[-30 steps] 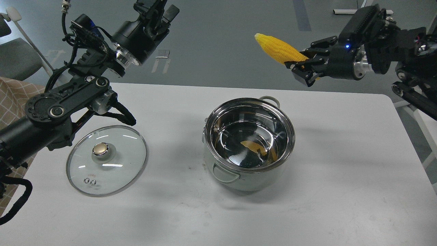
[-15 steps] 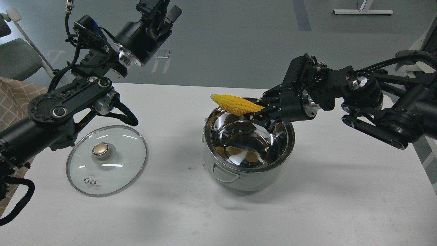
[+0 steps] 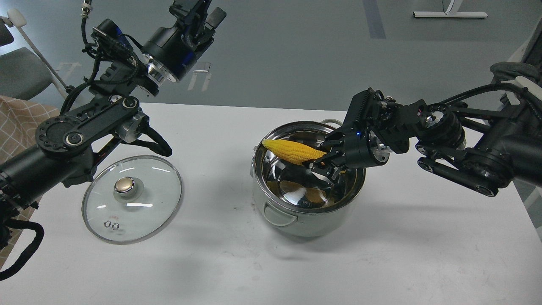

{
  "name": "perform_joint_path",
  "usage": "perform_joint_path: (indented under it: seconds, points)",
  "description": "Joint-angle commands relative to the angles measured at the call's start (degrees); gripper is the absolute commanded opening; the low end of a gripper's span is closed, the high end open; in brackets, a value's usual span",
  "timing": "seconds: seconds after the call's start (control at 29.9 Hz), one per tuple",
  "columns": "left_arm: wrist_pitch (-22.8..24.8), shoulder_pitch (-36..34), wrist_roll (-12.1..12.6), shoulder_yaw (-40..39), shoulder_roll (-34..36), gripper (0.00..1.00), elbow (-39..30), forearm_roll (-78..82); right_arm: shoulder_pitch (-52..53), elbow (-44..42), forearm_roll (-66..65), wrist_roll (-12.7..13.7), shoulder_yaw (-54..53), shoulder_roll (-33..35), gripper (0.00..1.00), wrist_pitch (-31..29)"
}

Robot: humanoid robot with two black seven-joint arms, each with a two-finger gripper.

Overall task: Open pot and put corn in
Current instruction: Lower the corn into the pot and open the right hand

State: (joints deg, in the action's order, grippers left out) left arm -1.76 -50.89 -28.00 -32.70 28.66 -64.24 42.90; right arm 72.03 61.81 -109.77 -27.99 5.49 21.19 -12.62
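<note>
The shiny steel pot (image 3: 305, 222) stands open in the middle of the white table, with a pale grey handle at its front. My right gripper (image 3: 324, 161) is shut on the thick end of the yellow corn (image 3: 292, 152). It holds the cob nearly level over the pot's mouth, tip pointing left, just below the rim line. Yellow reflections show on the pot's inside. My left gripper (image 3: 199, 12) is raised high at the back left, away from the pot; its fingers cannot be told apart.
The glass lid (image 3: 132, 199) with its gold knob lies flat on the table left of the pot, under my left arm. A chair (image 3: 21, 72) and a checked cloth (image 3: 17, 123) are at the far left. The table's right edge runs under my right arm.
My right arm has swung in from the upper right and come down, bringing the corn from high above the table to over, then into, the pot's mouth. The left arm has barely moved.
</note>
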Motion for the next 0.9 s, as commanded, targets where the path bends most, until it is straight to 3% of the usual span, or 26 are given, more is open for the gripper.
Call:
perform_joint_path:
  seconds: [0.0,0.13,0.27,0.3,0.47,0.87]
  points:
    - [0.00,0.00,0.00,-0.09,-0.01,0.96,0.00,0.00,-0.57,-0.02,0.00,-0.01,0.22,-0.01,0.17,-0.03]
    - [0.00,0.00,0.00,-0.09,-0.01,0.96,0.00,0.00,-0.66,0.07,0.00,-0.01,0.22,0.08,0.19,-0.03]
    - [0.00,0.00,0.00,-0.09,-0.10,0.96,0.00,0.00,-0.66,-0.02,0.00,-0.01,0.22,0.17,0.39,-0.03]
    - [0.00,0.00,0.00,-0.09,-0.10,0.96,0.00,0.00,-0.66,-0.02,0.00,-0.01,0.22,0.17,0.39,-0.03]
    - [0.00,0.00,0.00,-0.09,-0.10,0.96,0.00,0.00,-0.66,0.07,0.08,-0.01,0.22,0.52,0.64,-0.03]
    - [0.00,0.09,0.00,-0.09,-0.01,0.96,0.17,0.00,0.13,-0.11,4.90,-0.01,-1.88,2.62,0.98,0.32]
